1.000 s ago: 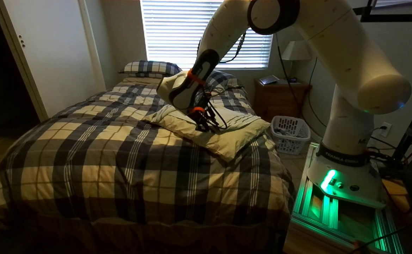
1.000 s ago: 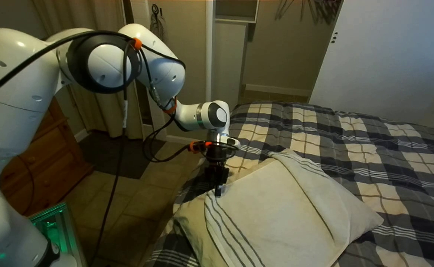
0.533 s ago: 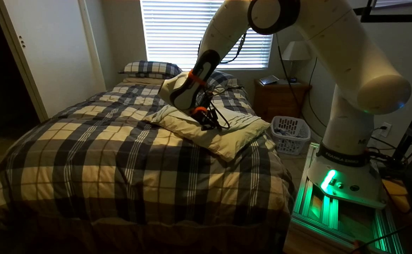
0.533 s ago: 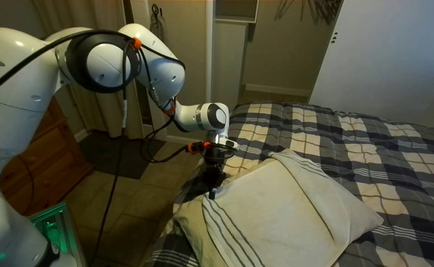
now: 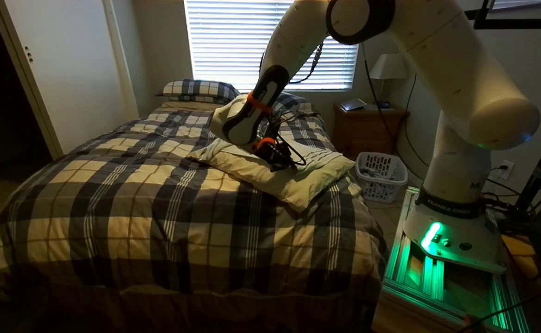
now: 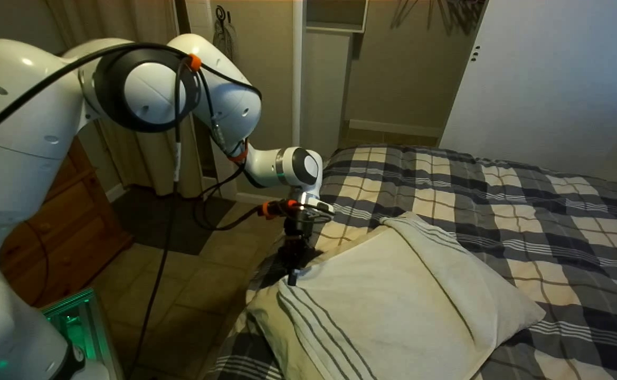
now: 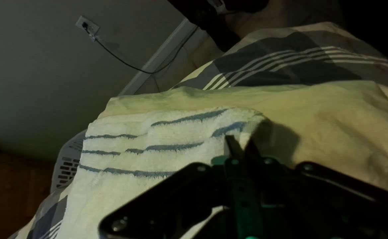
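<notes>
A white towel (image 6: 371, 301) with blue-grey stripes lies over a cream pillow (image 6: 268, 303) on the plaid bed. In the wrist view the towel's (image 7: 124, 189) striped end stretches leftward from my gripper (image 7: 241, 138). The fingers are together on the corner of that end, with a pale fold of cloth pinched between the tips. Bare pillow (image 7: 340, 129) shows to the right of the corner. In one exterior view the gripper (image 6: 292, 278) points down at the pillow's near side, in the other at its left edge. Towards the opposite corner the towel is partly folded over itself.
A plaid comforter (image 5: 113, 208) covers the bed, with more pillows (image 5: 198, 90) at its head. A white laundry basket (image 5: 381, 178) stands on the floor beside it, near a wooden nightstand (image 5: 367, 132) with a lamp (image 5: 388, 67). A cable (image 6: 224, 227) loops beside the wrist.
The jaws have come together on the towel's corner. My gripper has moved slightly towards the robot's base, drawing the towel's striped edge along with it. The pillow has stayed put.
</notes>
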Robot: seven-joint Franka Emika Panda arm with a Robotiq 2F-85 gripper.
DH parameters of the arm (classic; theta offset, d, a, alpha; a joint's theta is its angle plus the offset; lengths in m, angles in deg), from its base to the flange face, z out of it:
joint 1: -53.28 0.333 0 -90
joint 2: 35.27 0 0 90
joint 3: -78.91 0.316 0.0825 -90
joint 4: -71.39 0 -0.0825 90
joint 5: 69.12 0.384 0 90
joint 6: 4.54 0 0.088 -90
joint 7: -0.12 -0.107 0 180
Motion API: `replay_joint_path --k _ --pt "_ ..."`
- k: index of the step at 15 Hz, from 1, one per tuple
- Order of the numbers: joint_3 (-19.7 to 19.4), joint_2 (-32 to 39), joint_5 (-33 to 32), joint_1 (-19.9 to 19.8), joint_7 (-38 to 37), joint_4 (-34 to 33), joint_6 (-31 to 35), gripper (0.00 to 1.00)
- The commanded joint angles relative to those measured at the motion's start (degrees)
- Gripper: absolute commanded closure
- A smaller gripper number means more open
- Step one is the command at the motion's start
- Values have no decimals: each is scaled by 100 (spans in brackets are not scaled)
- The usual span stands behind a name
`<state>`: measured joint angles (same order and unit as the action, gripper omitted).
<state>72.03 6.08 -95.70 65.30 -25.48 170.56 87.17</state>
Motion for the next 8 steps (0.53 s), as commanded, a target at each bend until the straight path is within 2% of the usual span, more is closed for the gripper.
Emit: replay_joint_path --k 1,8 --pt "204 -243 -29 -14 319 341 -268 95" --pt "360 -202 46 -38 438 585 -612 95"
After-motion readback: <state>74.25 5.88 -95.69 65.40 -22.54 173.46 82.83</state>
